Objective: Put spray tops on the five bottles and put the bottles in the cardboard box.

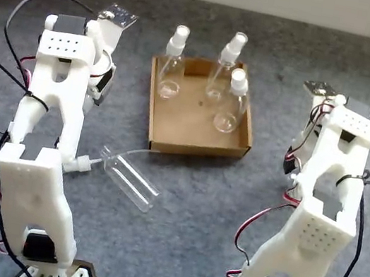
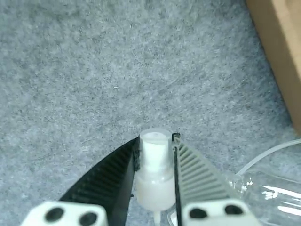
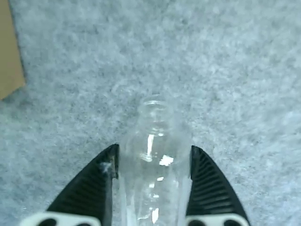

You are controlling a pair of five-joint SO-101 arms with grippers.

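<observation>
My left fingers (image 2: pixel 197 174) clamp a spray top (image 2: pixel 154 165); my right fingers (image 3: pixel 207 188) are closing on an open bottle (image 3: pixel 153 146) mid-body. It is likely light, slick and thin-walled, so grip gently. Cardboard box (image 1: pixel 198 146) at twelve o'clock.

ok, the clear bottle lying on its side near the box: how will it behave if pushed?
The bottle looks cylindrical and lies on its side, so a sideways push would probably roll it. It appears empty, so it is likely light and easily knocked away. Its glossy clear wall may slip in a grasp.
</observation>
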